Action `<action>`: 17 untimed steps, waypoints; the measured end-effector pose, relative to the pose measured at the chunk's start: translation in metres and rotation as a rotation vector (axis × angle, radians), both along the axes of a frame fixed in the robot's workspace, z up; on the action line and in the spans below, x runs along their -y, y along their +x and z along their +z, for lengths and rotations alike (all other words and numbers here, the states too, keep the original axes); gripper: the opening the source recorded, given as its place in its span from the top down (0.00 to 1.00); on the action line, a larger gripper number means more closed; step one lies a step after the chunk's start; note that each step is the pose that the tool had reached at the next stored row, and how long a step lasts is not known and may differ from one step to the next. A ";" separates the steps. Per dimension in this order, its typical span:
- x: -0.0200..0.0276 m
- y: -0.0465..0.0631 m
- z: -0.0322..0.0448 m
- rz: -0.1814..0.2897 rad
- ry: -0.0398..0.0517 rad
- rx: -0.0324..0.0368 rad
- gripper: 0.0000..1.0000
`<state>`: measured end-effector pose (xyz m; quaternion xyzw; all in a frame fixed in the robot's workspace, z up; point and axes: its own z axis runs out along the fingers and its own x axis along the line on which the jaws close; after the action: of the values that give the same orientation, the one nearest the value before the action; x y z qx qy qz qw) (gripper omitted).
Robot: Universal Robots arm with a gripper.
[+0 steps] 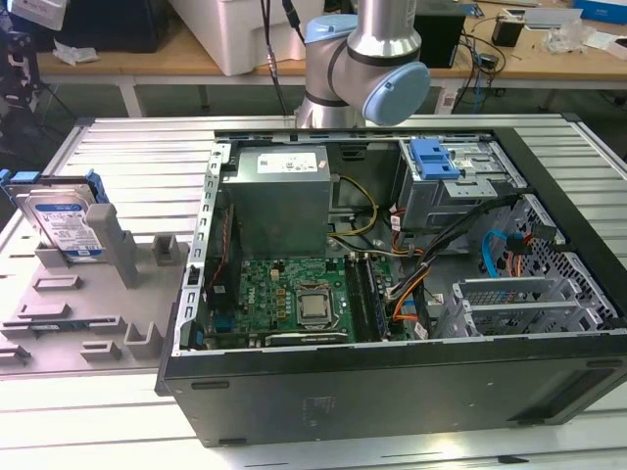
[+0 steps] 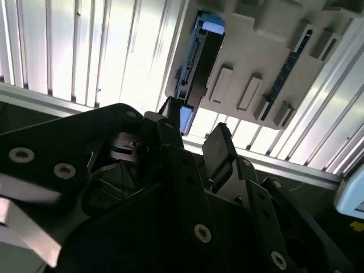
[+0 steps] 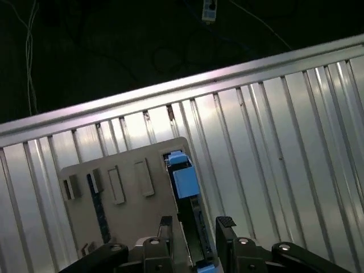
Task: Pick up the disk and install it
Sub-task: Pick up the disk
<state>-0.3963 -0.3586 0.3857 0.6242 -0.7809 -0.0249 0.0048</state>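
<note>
Jaws seen parted and empty in both wrist views, poised over the bench (image 3: 296, 131). Beneath them the disk (image 3: 183, 181) is stood on edge in a slot of the grey holder (image 3: 131, 165), blue carrier uppermost, roughly in line with the gap between the jaws but not touched. In the exterior view the holder is set at that view's left, just beside the open computer case (image 1: 392, 392). Step judged: approach for pick-up, with nothing installed yet. A grasp is judged to call for squaring to the disk's flat faces and a straight lift.
</note>
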 end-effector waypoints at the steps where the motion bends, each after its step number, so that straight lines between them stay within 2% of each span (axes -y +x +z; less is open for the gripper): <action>1: 0.0000 0.000 -0.0001 0.025 0.0000 0.0000 0.56; 7: 0.0000 0.000 -0.0004 0.165 -0.0002 -0.0001 0.56; 13: -0.0002 0.000 -0.0011 0.166 -0.0005 0.0001 0.56; 15: -0.0014 -0.002 -0.0021 0.166 -0.0014 0.0000 0.56; 17: -0.0046 -0.004 -0.0033 0.166 -0.0031 -0.0002 0.56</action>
<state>-0.4004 -0.3540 0.3824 0.6868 -0.7264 -0.0233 0.0079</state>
